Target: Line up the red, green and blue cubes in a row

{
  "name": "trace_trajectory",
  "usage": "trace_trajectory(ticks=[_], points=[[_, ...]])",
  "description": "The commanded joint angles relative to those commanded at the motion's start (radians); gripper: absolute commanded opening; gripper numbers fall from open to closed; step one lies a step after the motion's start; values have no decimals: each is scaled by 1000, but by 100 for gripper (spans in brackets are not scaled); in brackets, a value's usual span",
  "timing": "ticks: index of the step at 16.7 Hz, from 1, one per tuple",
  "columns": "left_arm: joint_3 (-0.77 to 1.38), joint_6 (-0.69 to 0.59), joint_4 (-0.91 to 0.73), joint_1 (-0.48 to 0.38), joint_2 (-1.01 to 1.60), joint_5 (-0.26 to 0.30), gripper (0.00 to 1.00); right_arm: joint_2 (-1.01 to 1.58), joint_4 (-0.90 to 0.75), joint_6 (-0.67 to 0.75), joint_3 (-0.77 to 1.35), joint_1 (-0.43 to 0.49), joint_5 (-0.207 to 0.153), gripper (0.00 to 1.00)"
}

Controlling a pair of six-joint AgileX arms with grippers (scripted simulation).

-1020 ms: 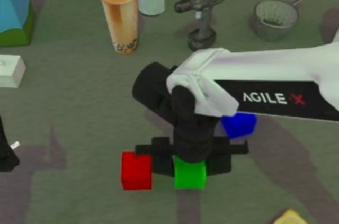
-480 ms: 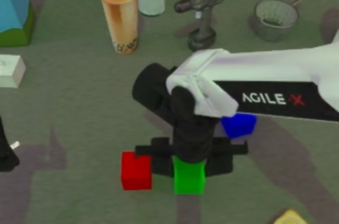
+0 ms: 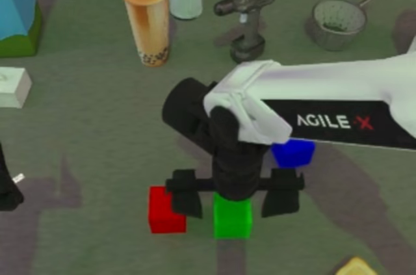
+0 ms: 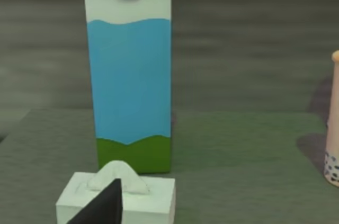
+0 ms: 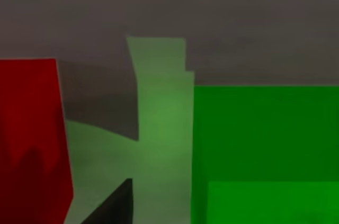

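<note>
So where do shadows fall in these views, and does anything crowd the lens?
Top view: the right arm's long shadow lies across the table below it, and its open right gripper straddles the green cube. Right wrist view: the red cube and green cube fill the picture, with a shadow between them. Left wrist view: evenly lit carton.

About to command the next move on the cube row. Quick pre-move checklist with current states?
1. Right pincer open, jaws spread either side of the green cube: ok.
2. Green cube on the table, beside the red cube with a gap showing in the right wrist view: ok.
3. Blue cube in the row: not ok, it sits apart, farther back, partly under the right arm.
4. Clearance for lifting off: cannot tell, one finger overlaps the red cube from above.
5. Left pincer parked at the table's left edge: ok.
</note>
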Motion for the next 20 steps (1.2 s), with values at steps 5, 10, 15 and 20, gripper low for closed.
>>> trace_trajectory(ticks=[5, 10, 15, 20], points=[[0, 0, 0, 0, 0, 0, 100, -1, -4, 0, 3, -1, 0, 100], [0, 0, 0, 0, 0, 0, 100, -46, -162, 1, 108, 5, -1, 100], [0, 0, 0, 0, 0, 0, 100, -81, -247, -2, 167, 7, -1, 100], [0, 0, 0, 0, 0, 0, 100, -70, -246, -39, 174, -17, -1, 100]])
